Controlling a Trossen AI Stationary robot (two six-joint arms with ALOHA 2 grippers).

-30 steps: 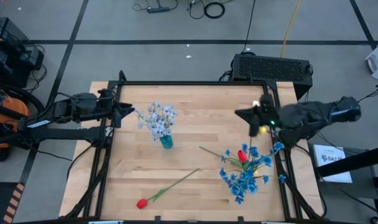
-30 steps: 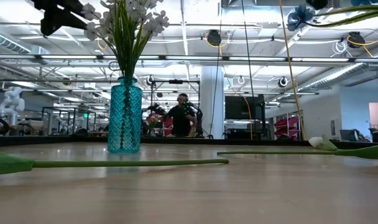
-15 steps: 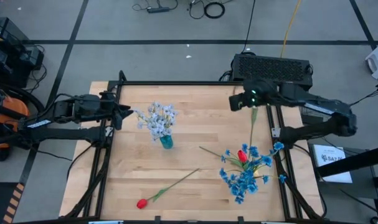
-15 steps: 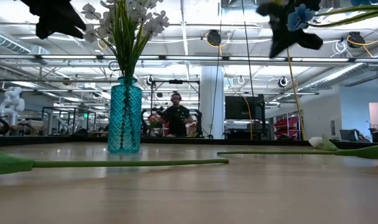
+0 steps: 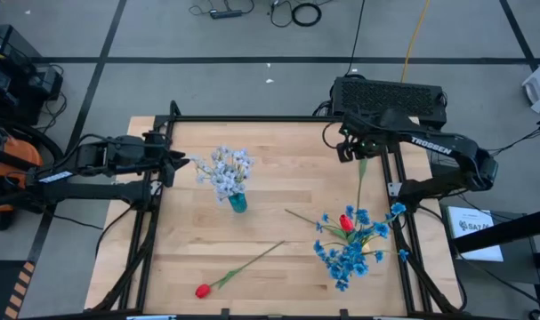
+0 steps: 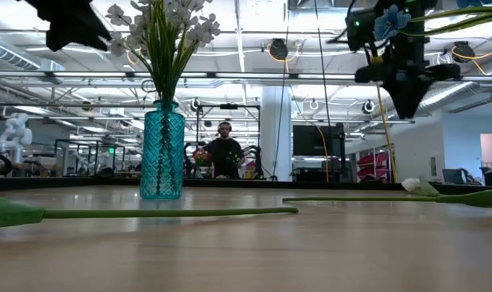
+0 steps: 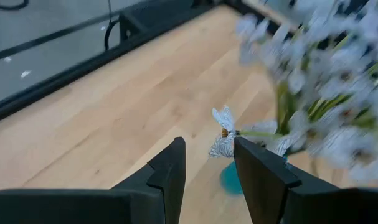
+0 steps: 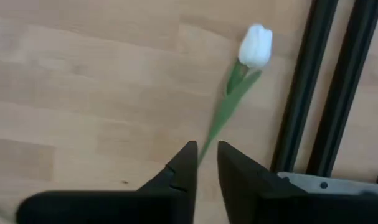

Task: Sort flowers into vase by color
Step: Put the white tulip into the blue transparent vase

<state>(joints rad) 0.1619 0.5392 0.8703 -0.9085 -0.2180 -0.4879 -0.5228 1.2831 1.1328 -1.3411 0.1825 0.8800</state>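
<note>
A teal glass vase stands left of the table's middle and holds pale blue-white sprays; it also shows in the low view. A white tulip lies flat on the wood at the far right, its stem running toward the near edge. My right gripper hovers above this stem with a narrow gap between its fingers, well clear of the table in the low view. My left gripper is open and empty, level beside the sprays, to the vase's left.
A heap of bright blue sprays with a red tulip lies at the near right. Another red tulip lies at the near left, its stem slanting toward the middle. A black frame rail runs beside the white tulip.
My right arm has come down over the table's right side, turning about, and now hangs over the white tulip. The flowers and the vase have stayed in place.
</note>
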